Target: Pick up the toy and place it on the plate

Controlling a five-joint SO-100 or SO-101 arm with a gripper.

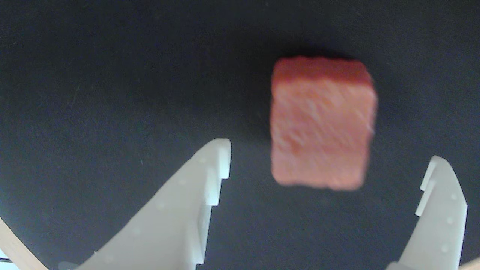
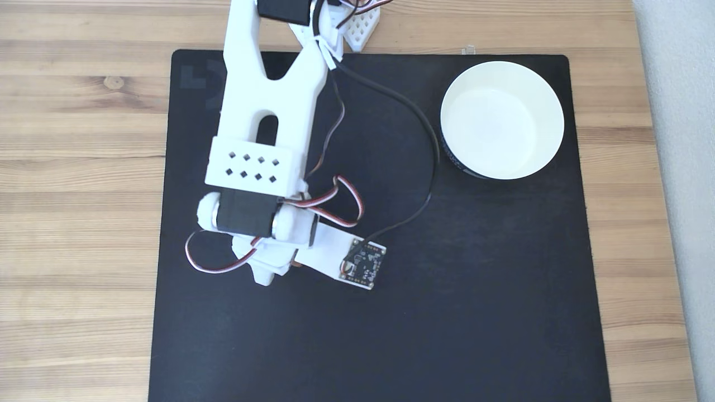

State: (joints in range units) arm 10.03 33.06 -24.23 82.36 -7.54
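Observation:
In the wrist view the toy (image 1: 322, 123), a reddish-brown block with a rough face, lies on the black mat. It sits between and slightly beyond the tips of my gripper (image 1: 328, 152), about midway between the right finger (image 1: 442, 210) and the left finger (image 1: 180, 217). The white jaws stand wide apart and touch nothing. In the fixed view the white arm (image 2: 262, 111) reaches down over the mat's left half, and its wrist covers the toy. The plate (image 2: 501, 120), a white shallow dish with a dark printed band on its side, stands at the mat's upper right, far from the gripper.
A black mat (image 2: 391, 335) covers the wooden table (image 2: 78, 167). A black cable (image 2: 413, 117) and red-white wires (image 2: 329, 206) trail from the arm. The wrist camera board (image 2: 363, 265) juts out to the right. A grey strip (image 2: 681, 167) borders the table's right side.

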